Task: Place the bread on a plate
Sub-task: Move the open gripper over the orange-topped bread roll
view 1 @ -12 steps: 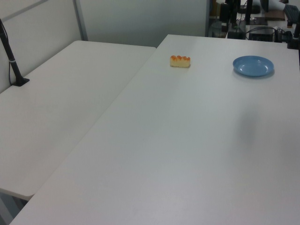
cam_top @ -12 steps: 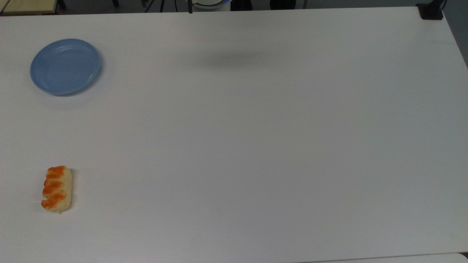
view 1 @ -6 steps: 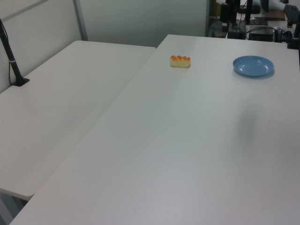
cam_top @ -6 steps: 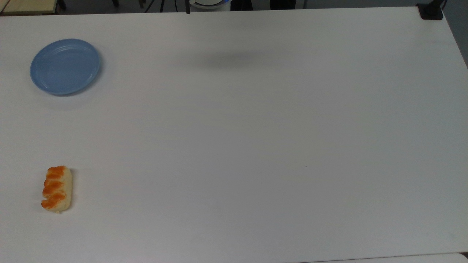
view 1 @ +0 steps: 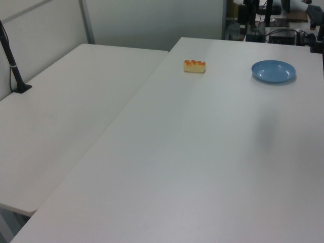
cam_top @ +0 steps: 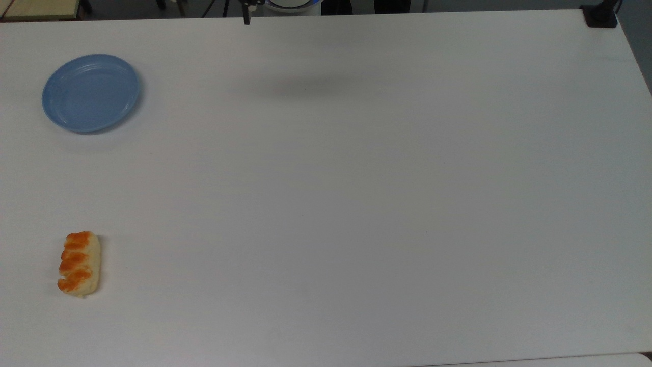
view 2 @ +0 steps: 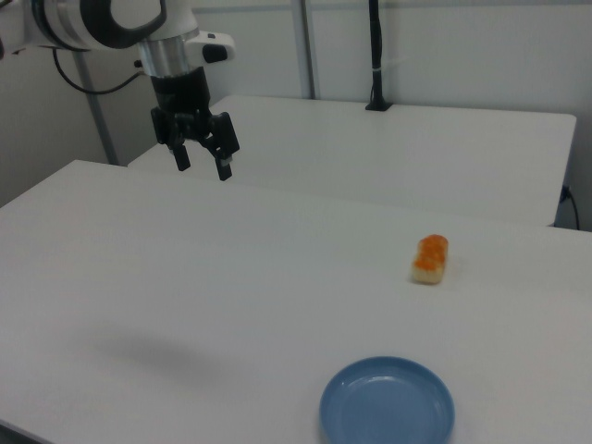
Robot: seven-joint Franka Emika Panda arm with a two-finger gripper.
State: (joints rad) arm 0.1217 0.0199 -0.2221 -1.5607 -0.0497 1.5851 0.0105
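A broad white rectangular table [cam_top: 356, 204] is seen bearing little, with a second white table [view 1: 66, 101] set against it at the left view's left. The white robot arm [view 2: 102, 20] is seen at the right view's upper left, its black two-finger gripper [view 2: 200, 159] hanging well above the table with the fingers spread apart and nothing held between them. A round light-blue plate with a raised rim [cam_top: 90, 93] lies at the top view's far left and is bare. The small oblong cream loaf of bread with orange-brown braided stripes [cam_top: 79, 263] rests flat on the table at the top view's near left, well apart from the plate. The bread is judged light and soft, so it should be taken gently across its short width near the middle. Compared with half a second ago, the fingertip at the top view's far edge has shifted slightly leftward; bread and plate are unmoved.
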